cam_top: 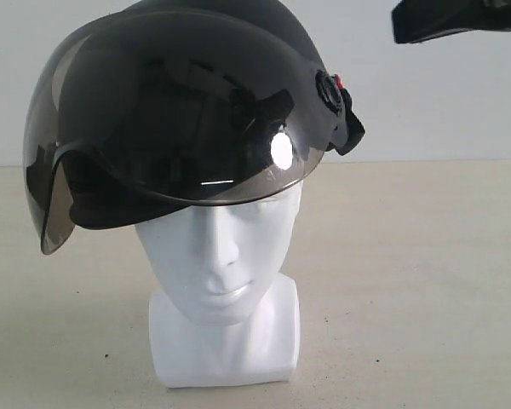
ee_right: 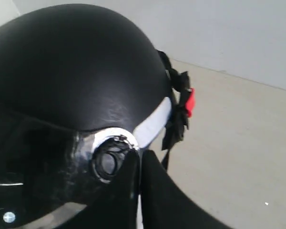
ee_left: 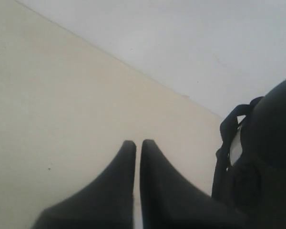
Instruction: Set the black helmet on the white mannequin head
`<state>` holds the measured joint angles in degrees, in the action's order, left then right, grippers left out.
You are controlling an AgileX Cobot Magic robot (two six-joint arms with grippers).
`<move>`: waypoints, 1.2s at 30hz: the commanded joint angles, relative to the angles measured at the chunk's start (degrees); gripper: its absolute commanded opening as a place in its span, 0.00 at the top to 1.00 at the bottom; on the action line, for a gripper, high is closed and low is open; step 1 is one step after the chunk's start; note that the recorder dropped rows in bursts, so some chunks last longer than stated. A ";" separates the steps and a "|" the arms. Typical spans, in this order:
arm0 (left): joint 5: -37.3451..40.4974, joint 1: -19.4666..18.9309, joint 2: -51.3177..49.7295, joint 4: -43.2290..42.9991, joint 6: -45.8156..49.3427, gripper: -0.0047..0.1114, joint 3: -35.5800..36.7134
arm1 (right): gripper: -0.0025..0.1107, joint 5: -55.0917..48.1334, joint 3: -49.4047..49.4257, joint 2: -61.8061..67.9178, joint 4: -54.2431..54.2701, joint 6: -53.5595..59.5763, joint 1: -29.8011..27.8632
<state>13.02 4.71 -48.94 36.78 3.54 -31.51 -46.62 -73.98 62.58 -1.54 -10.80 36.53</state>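
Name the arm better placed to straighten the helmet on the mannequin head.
Right, probably. The right tool, shut, sits close beside the black helmet at its visor pivot; the left tool, also shut, points at the table, with the helmet only at its view's edge.

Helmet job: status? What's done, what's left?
Done: the black helmet sits on the white mannequin head, visor covering the upper face.
In hand: nothing is gripped. The left gripper is shut and clear of the helmet. The right gripper is shut close by the visor pivot, contact unclear.
Left: the helmet looks twisted toward the exterior view's left relative to the face, so possibly a straightening nudge, then pulling the arms back.
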 commanded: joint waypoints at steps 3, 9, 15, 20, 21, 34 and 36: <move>0.31 0.43 -7.11 2.89 0.80 0.92 -6.94 | 0.97 8.23 -0.34 1.38 3.19 1.72 -0.03; 1.92 0.43 -13.38 3.02 1.18 0.92 -10.90 | 0.97 12.78 -0.34 2.75 12.90 5.37 -0.03; 2.76 0.43 -17.19 3.27 2.07 0.92 -14.45 | 0.97 12.39 -0.34 5.08 13.18 5.37 -0.03; 4.06 0.43 -18.53 3.51 2.75 0.92 -17.18 | 0.97 11.65 -0.34 7.39 13.29 5.37 -0.03; 4.45 0.43 -18.78 3.62 2.91 0.92 -17.47 | 0.97 11.23 -0.22 7.51 13.29 5.37 -0.03; 12.59 0.53 -22.12 33.76 31.86 0.92 -20.05 | 0.97 7.43 3.04 7.74 13.54 4.70 -0.03; 13.90 0.53 -22.12 35.49 33.61 0.92 -20.30 | 0.97 7.33 4.05 7.74 13.77 4.56 -0.03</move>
<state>25.26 4.71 -71.00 68.59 33.59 -51.21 -36.06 -71.92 70.04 11.60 -6.19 36.53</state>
